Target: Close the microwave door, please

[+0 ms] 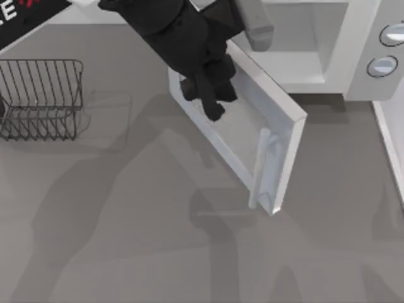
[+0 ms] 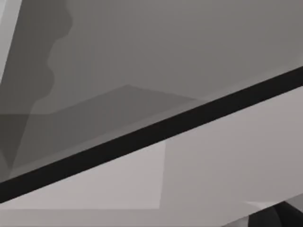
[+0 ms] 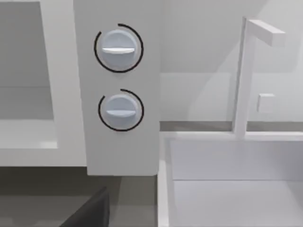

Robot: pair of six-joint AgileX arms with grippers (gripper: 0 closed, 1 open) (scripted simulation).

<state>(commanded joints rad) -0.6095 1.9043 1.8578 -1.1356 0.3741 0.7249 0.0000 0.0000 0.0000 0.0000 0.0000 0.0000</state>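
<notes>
A: Report the position of the microwave (image 1: 328, 60) and the microwave door (image 1: 243, 132).

B: The microwave stands at the far right of the table (image 1: 126, 240); its cavity is exposed; two round knobs (image 3: 118, 49) sit one above the other on its side panel. The door stands open, swung out at an angle over the table toward the near side; the free edge with the pale bar handle (image 1: 260, 167) points away from the cavity; the door is not shut.

A: Report the left arm.

B: The left arm reaches in from the far edge; the left gripper (image 1: 205, 95) is over the hinge-side part of the door, at its outer face; whether it touches the panel I cannot tell; whether its fingers are wide or narrow I cannot tell. The left wrist view shows the table's dark edge (image 2: 151, 135) crossing at a slant.

A: Other items?

B: A dark wire rack (image 1: 41, 98) stands at the left of the table, well apart from the door; the right wrist view faces the knob panel.
</notes>
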